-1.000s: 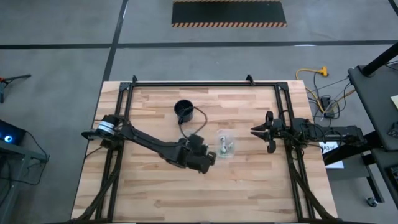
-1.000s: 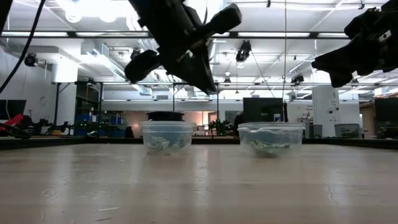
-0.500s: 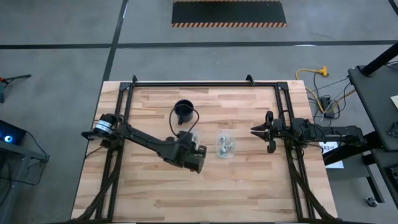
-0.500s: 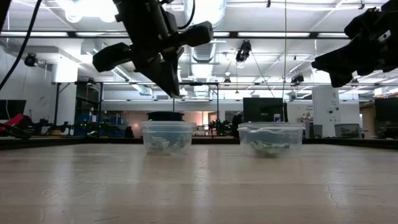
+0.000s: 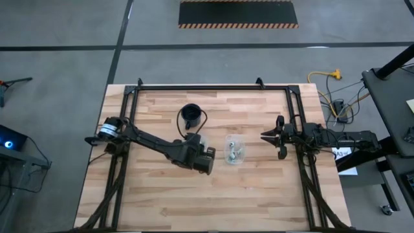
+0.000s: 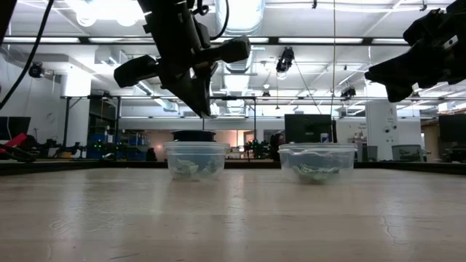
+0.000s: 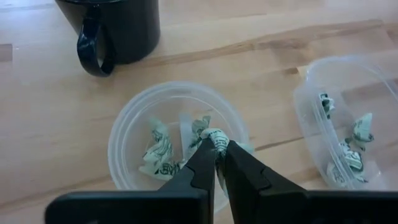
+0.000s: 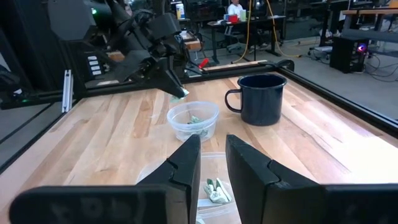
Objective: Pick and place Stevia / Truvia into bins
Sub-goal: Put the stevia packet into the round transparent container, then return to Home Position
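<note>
Left fingers (image 7: 219,163) pinch a packet (image 7: 215,137) above the cup (image 7: 127,134) at frame centre. Right fingers (image 8: 213,163), slightly parted and empty, hover at the surface's (image 5: 259,188) right, near the second cup (image 5: 234,150) holding packets.

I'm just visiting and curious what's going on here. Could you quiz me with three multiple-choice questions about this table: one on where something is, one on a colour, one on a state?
1. Where is the left gripper?
A. above a clear cup
B. inside the mug
C. off the table

2. What colour is the mug?
A. white
B. black
C. red

3. The left gripper is
A. wide open
B. shut on a packet
C. gripping the mug's handle

Answers: 1 A, the left wrist view shows the cup below it. 2 B, it looks dark throughout. 3 B, green-and-white paper sits pinched at its fingertips.
</note>
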`<control>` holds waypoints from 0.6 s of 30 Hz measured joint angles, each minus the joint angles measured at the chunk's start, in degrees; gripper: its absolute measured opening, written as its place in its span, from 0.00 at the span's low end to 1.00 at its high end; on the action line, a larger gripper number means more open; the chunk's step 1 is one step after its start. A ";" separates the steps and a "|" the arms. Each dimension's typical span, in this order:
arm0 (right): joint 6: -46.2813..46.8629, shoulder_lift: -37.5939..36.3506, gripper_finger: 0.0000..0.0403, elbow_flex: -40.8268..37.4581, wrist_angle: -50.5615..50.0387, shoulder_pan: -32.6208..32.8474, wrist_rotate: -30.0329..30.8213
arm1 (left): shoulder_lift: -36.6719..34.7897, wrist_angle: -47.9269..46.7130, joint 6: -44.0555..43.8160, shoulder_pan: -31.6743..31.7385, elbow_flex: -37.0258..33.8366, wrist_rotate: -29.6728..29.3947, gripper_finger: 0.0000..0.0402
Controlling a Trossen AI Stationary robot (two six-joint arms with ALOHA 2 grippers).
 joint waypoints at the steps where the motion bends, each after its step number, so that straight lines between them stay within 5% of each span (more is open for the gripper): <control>1: 0.00 0.00 0.17 0.00 0.00 0.00 0.00 | 0.00 0.02 0.00 0.15 0.00 0.00 0.02; 18: 0.00 0.00 0.17 -0.01 0.00 0.00 0.00 | -0.07 0.07 0.20 1.20 -0.02 0.35 0.39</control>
